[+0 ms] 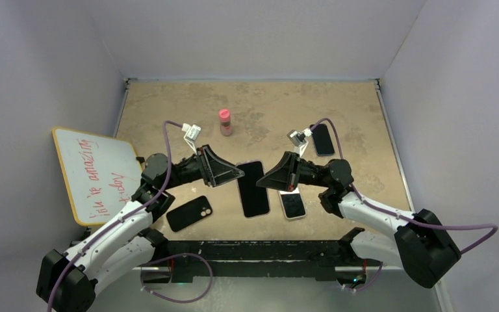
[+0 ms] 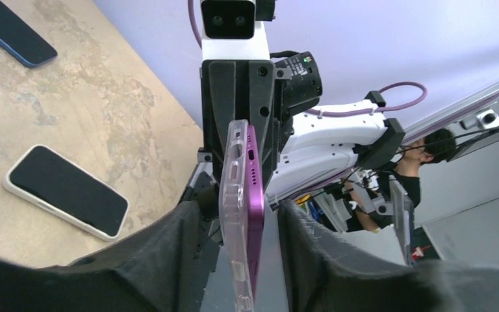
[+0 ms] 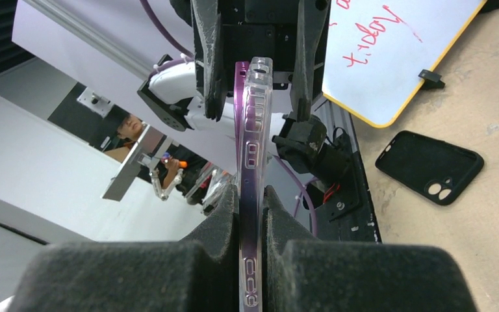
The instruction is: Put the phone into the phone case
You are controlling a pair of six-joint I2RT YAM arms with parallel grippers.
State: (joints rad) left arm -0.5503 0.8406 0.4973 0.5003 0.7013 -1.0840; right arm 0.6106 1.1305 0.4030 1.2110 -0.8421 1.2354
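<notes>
A purple phone [image 1: 253, 188] with a clear case on its back hangs between my two grippers above the table's middle. My right gripper [image 1: 264, 180] is shut on the phone's right edge. In the right wrist view its pads [image 3: 224, 221] squeeze the purple phone [image 3: 242, 130] and the clear case [image 3: 258, 117] together; at the far end the case stands slightly off the phone. My left gripper [image 1: 236, 174] is open around the other edge. In the left wrist view the phone [image 2: 255, 208] and case [image 2: 234, 195] sit between the fingers [image 2: 328, 253] with a gap.
A phone in a white case [image 1: 292, 205] lies under my right gripper and shows in the left wrist view [image 2: 65, 192]. A black case [image 1: 189, 213] lies at the front left. A dark phone [image 1: 323, 139], a pink bottle [image 1: 225, 121] and a whiteboard [image 1: 94, 172] are around.
</notes>
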